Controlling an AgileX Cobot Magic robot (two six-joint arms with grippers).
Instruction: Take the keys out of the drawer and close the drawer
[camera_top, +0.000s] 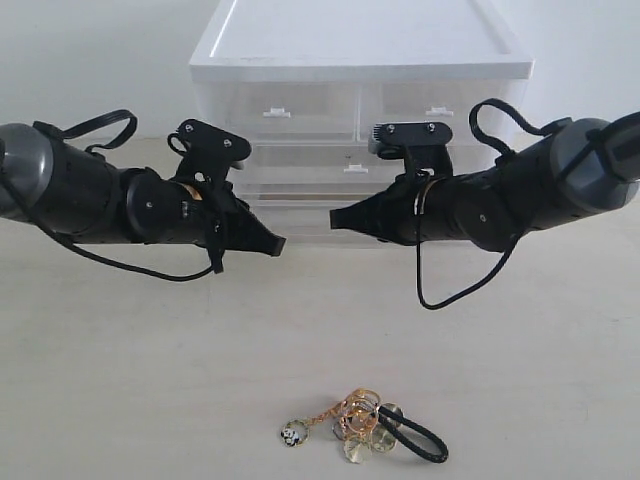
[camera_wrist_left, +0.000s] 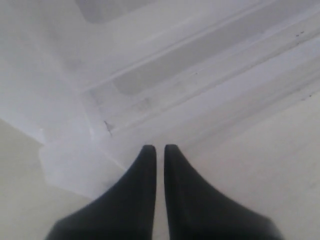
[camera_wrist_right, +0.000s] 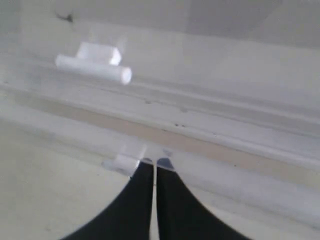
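Gold-coloured keys (camera_top: 365, 425) lie on the counter (camera_top: 120, 350), well apart from the unit, so extraction looks done. Step in hand: closing the drawer (camera_top: 305, 222). Right jaws are pressed together, tips at its tab handle (camera_wrist_right: 120, 162). Left jaws are together and hold nothing, near the unit's corner. Next: straight push inward, kept square. Only the right wrist view shows the tab contact; only the exterior view shows the keys.
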